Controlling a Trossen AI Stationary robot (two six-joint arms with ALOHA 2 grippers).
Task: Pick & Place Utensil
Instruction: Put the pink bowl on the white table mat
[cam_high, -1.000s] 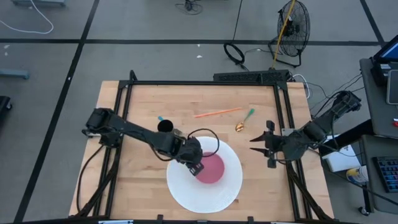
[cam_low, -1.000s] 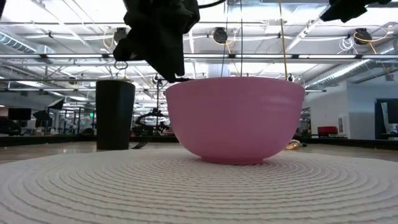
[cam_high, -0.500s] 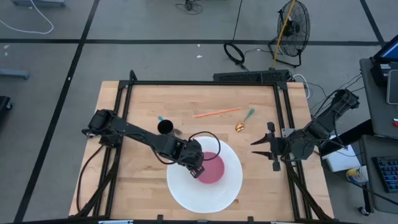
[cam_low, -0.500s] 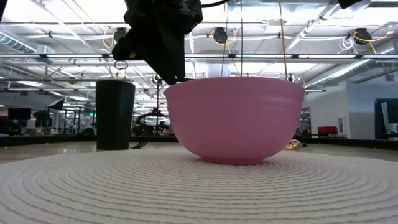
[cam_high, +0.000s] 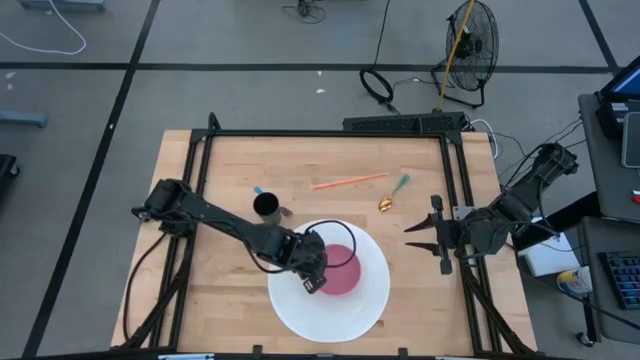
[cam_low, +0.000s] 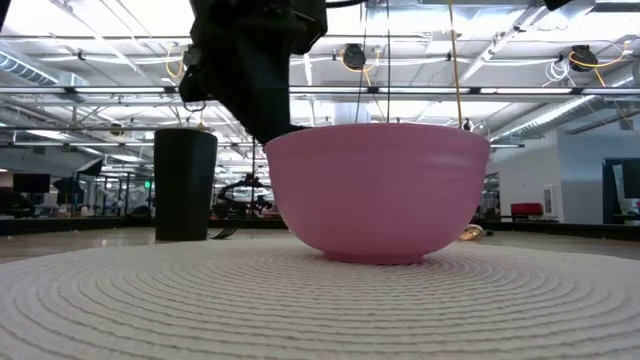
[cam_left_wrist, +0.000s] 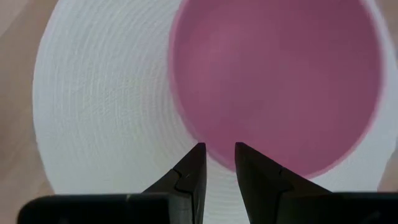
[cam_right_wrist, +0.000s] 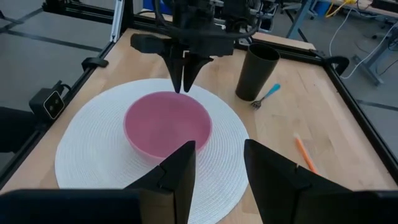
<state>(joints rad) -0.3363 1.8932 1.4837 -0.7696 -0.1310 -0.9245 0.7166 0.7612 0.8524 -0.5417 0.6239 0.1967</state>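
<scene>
2 pincers are in view, and we see the left pincer (cam_high: 313, 282) has slid along the near-left rim of the bowl (cam_high: 340, 270) over the last second, drifting toward the mat's (cam_high: 370, 310) front edge. Its fingers are nearly pressed together, with only a narrow slit between them, and pinch nothing. We judge that the grasp of a utensil has not begun, since the arm is moving away from them.

The right pincer (cam_high: 428, 236) waits spread at the table's (cam_high: 220, 300) right side, having risen slightly.

The bowl sits on the mat and looks empty in both wrist views. The black cup (cam_high: 265, 205) stands behind it; we cannot tell what is inside. A teal-handled fork (cam_right_wrist: 265, 95) lies just beside the cup. The gold spoon (cam_high: 392, 194) with a teal handle and the orange stick (cam_high: 349, 181) lie apart on bare wood, well behind the right pincer.
</scene>
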